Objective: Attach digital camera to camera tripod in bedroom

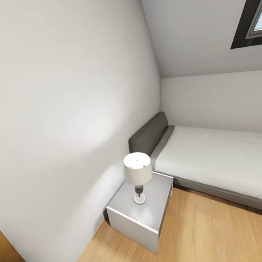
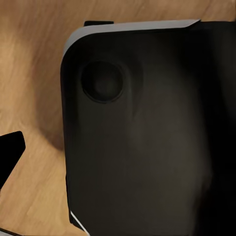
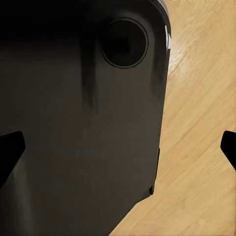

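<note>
White walls and sloped ceiling meeting at far corner of bedroom; dark-framed skylight showing far right. Grey bed with white mattress lying along far wall, headboard at left. Grey nightstand standing just beside bed on near side, carrying lamp with white shade. Wood floor running near right.

Wrist views looking down at dark robot body panel over floor. Left fingertip showing one side; claw state, cannot tell. Right fingertips sitting well apart: released, holding nothing.
</note>
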You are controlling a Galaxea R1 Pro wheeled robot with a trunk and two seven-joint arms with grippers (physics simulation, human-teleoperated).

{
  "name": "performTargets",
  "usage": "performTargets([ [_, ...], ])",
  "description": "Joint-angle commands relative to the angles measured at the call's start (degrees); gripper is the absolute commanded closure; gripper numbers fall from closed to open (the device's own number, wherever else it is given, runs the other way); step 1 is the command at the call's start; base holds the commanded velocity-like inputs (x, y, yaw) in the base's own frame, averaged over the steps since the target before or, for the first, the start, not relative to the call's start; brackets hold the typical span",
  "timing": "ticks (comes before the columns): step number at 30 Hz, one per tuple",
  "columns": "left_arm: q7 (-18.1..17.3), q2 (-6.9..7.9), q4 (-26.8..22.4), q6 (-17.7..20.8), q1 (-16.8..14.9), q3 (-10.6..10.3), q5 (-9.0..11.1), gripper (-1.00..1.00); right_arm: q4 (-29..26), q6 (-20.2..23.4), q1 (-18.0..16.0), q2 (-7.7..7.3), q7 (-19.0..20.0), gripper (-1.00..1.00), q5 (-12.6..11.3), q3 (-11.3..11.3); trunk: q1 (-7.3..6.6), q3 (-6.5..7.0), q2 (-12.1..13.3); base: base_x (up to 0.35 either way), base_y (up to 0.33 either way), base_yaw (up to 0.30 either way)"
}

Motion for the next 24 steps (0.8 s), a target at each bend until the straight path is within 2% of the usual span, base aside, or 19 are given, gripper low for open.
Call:
performTargets([
  [1,-0.01,-0.01,-0.07,-0.31,0.02,0.07,-0.02,-1.0,0.01,-0.01,-0.03,0.01,-0.02,-1.0,0.17,0.03,0.0,-0.05,-0.02,0.0,0.0,0.0],
  [15,-0.01,0.02,-0.08,-0.44,0.03,0.07,0.05,-1.0,0.01,-0.09,-0.03,0.03,-0.25,-1.0,0.07,0.0,0.0,-0.05,-0.02,0.0,0.0,0.0],
  [24,-0.01,0.09,-0.08,-0.53,0.02,0.07,0.96,-1.0,0.01,-1.84,-0.03,-0.1,-0.29,-1.0,-0.21,-0.15,0.0,0.14,-0.02,0.0,0.0,-0.172],
])
